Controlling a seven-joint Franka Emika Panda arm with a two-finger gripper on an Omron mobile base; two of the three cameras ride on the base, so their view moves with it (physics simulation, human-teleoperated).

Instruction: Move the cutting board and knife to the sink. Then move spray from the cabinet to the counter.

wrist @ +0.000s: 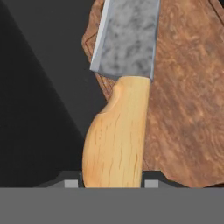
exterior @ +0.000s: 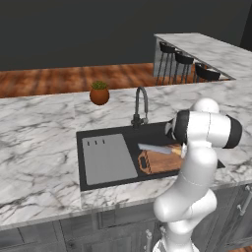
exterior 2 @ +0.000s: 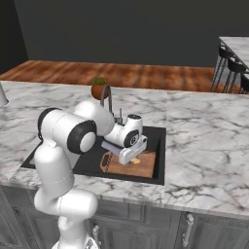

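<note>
The counter (exterior: 39,147) of white marble ran across the scene, with a second marble top and dark stools (exterior: 183,61) far to the right. The sink (exterior: 106,162) sat recessed in it, a grey drain panel in its left half. A dark faucet (exterior: 140,106) rose at the sink's far rim, and a round brown pot (exterior: 99,93) with a green plant stood farther back on the counter. The board (exterior 2: 141,166) lay flat in the right half of the sink, its handle end toward the left. The gripper (wrist: 111,183) hung over the board, fingers partly closed around the pale wooden handle of the knife (wrist: 120,113), whose grey blade pointed left above the board.
</note>
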